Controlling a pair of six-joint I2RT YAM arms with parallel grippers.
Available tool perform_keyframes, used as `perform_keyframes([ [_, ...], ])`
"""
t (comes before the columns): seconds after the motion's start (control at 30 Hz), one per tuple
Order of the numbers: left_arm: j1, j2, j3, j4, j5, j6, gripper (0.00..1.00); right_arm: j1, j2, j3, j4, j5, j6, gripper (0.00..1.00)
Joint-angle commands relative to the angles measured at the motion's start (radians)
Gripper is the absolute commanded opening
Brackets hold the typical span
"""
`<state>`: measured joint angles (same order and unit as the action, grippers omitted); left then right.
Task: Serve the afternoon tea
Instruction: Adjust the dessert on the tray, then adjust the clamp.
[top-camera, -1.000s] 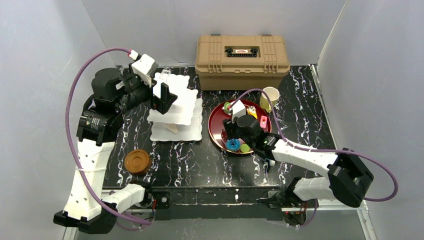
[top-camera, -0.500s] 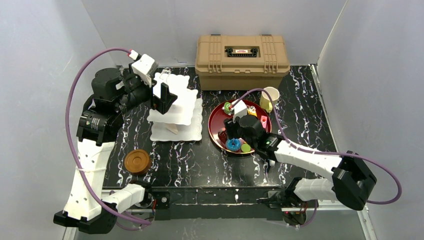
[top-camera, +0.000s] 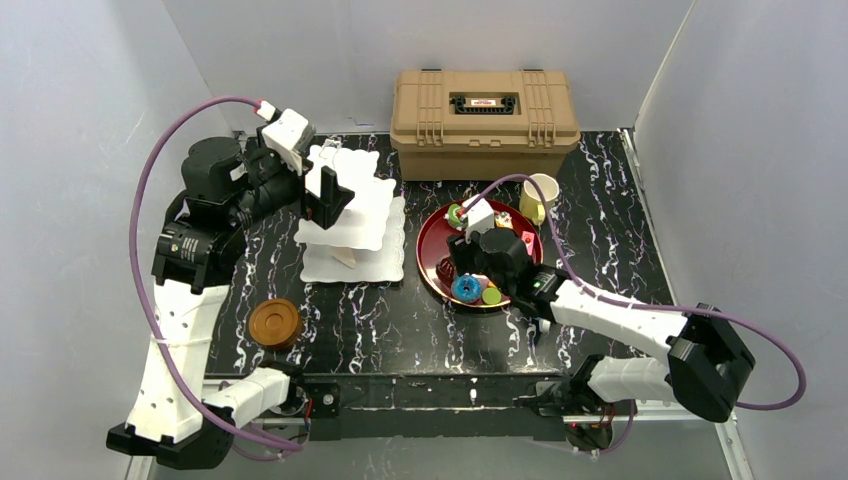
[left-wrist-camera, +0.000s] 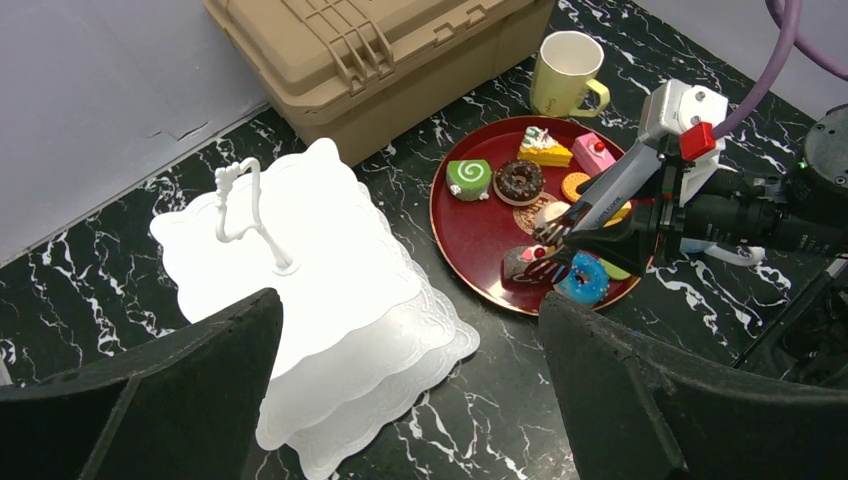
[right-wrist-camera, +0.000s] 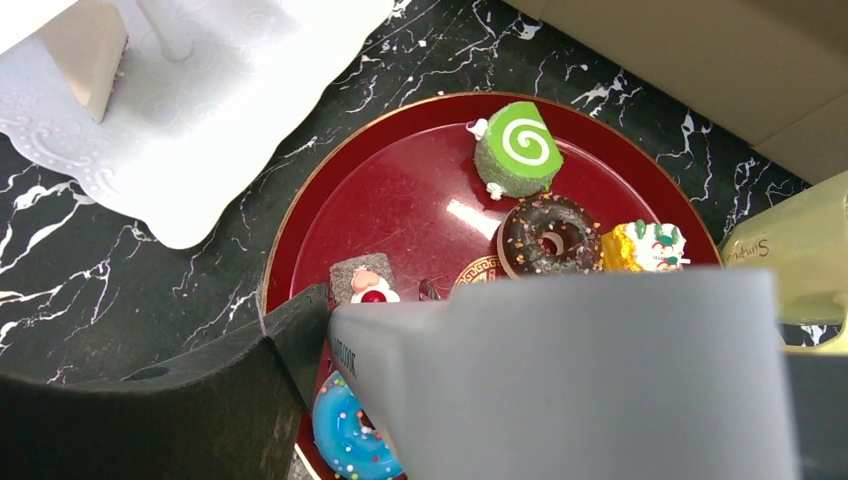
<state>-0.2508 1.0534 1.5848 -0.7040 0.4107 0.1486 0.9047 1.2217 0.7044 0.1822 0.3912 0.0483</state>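
Early stage, by the look of it. White three-tier stand (top-camera: 352, 215) sits left of centre in the top view. Its tiers are bare apart from one pale tan wedge (right-wrist-camera: 95, 55) on the bottom tier; cannot tell if that is a pastry or part of the stand. Nearly all the toy pastries lie on the dark red tray (left-wrist-camera: 470, 235), centre-right: green roll (left-wrist-camera: 468, 178), chocolate donut (left-wrist-camera: 520, 182), yellow cake (left-wrist-camera: 545, 148), pink cake (left-wrist-camera: 593, 152), an orange one (left-wrist-camera: 574, 186) partly hidden, a small brown cake with a cherry (right-wrist-camera: 362, 280), and blue donut (left-wrist-camera: 583, 280) at the tray's near edge.

Right gripper (left-wrist-camera: 550, 250) hangs low over the near part of the tray, jaws at a middling width, tips just beside the brown cake and the blue donut. Its own wrist view is mostly blocked by a blurred grey utensil held in the jaws. Left gripper (top-camera: 330, 195) hovers above the stand, jaws spread wide, empty.

Cream-yellow mug (top-camera: 538, 196) stands on bare table between tray and tan case (top-camera: 485, 110), upper right of centre, no coaster under it. Brown coasters (top-camera: 275, 322) are stacked at lower left, well apart from the mug. White mug partly in view, behind the right gripper.

Judgement: almost everything is left to do. Pastries go to the stand, coasters get laid out, mugs get set on them.
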Motion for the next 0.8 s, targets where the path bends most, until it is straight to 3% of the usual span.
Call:
perform_keyframes([
  [0.0, 0.001, -0.019, -0.006, 0.010, 0.032, 0.004, 0.98, 0.003, -0.067, 0.023, 0.088, 0.031, -0.001, 0.25],
  [0.2, 0.001, -0.078, -0.089, 0.034, 0.203, 0.061, 0.98, 0.003, -0.195, 0.097, -0.002, -0.005, 0.027, 0.16],
  [0.4, -0.001, -0.124, -0.215, 0.028, 0.416, 0.171, 0.94, 0.003, -0.289, 0.205, -0.089, -0.201, 0.101, 0.09],
  [0.53, -0.064, -0.130, -0.281, 0.087, 0.423, 0.214, 0.93, 0.003, -0.275, 0.297, -0.069, -0.365, 0.189, 0.08],
  [0.77, -0.163, -0.062, -0.252, 0.071, 0.488, 0.214, 0.89, 0.003, -0.228, 0.388, 0.033, -0.634, 0.293, 0.05],
])
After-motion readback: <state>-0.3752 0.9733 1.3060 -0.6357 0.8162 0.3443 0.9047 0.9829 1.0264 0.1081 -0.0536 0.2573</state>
